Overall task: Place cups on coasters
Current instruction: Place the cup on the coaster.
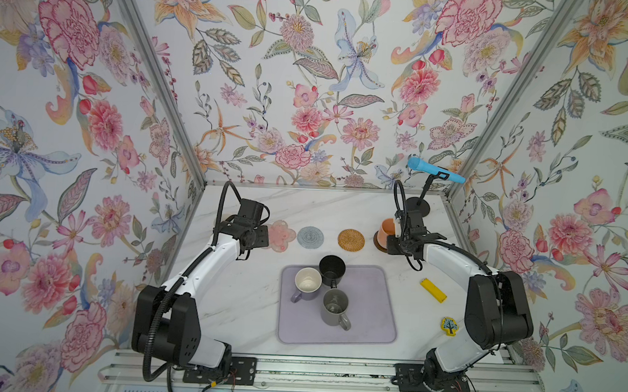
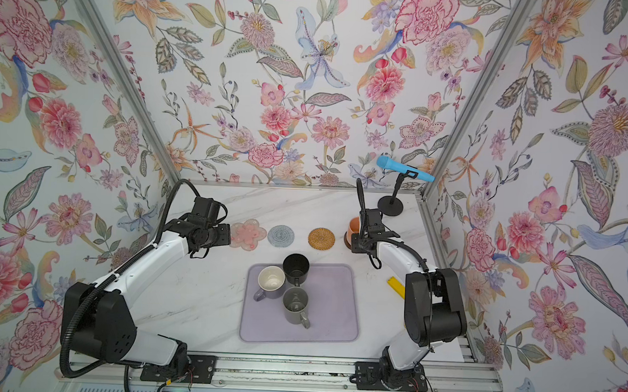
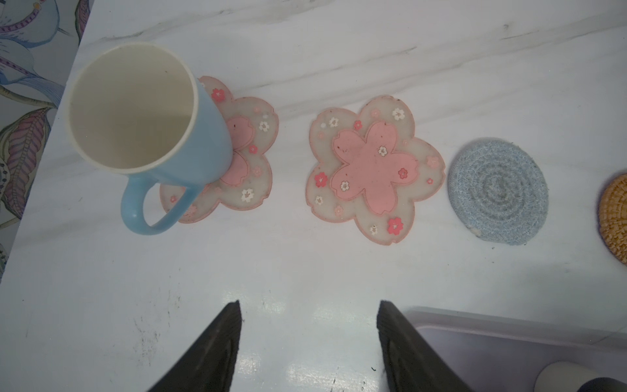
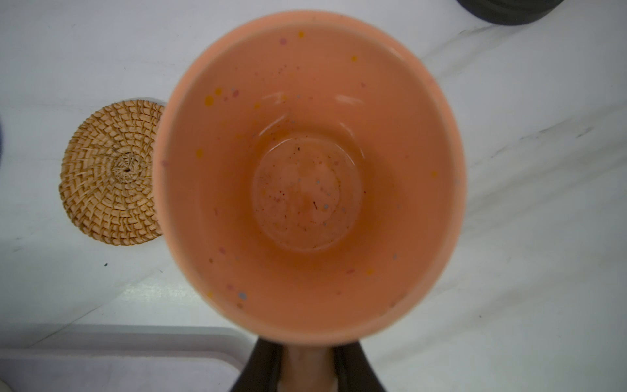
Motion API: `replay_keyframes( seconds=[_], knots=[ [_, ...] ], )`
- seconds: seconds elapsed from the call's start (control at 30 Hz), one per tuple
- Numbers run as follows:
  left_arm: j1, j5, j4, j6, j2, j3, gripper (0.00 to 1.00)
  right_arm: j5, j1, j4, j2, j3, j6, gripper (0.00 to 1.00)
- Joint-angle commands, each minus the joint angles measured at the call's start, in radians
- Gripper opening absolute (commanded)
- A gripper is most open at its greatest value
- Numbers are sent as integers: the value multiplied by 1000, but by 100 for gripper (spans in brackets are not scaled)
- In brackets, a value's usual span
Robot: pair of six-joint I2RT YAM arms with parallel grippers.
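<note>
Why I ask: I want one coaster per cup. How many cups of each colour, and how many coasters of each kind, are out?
light blue cup: 1
purple-grey cup: 1
black cup: 1
grey cup: 1
peach-orange cup: 1
pink flower coasters: 2
grey ringed coaster: 1
woven tan coaster: 1
dark brown coaster: 1
Total: 5 cups, 5 coasters, 10 things

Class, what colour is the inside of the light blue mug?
Cream; the mug shows best in the left wrist view.
</note>
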Motion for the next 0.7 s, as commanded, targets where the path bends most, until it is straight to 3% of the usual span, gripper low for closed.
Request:
replay_keyframes(
  seconds=[0.0, 0.67],
  knots=[
    [-11, -11, 5, -9, 17, 25, 67, 0, -11, 93, -3, 64, -17, 0],
    [-11, -25, 8, -11, 19, 8, 67, -9, -31, 91, 41, 90, -8, 0]
  ],
)
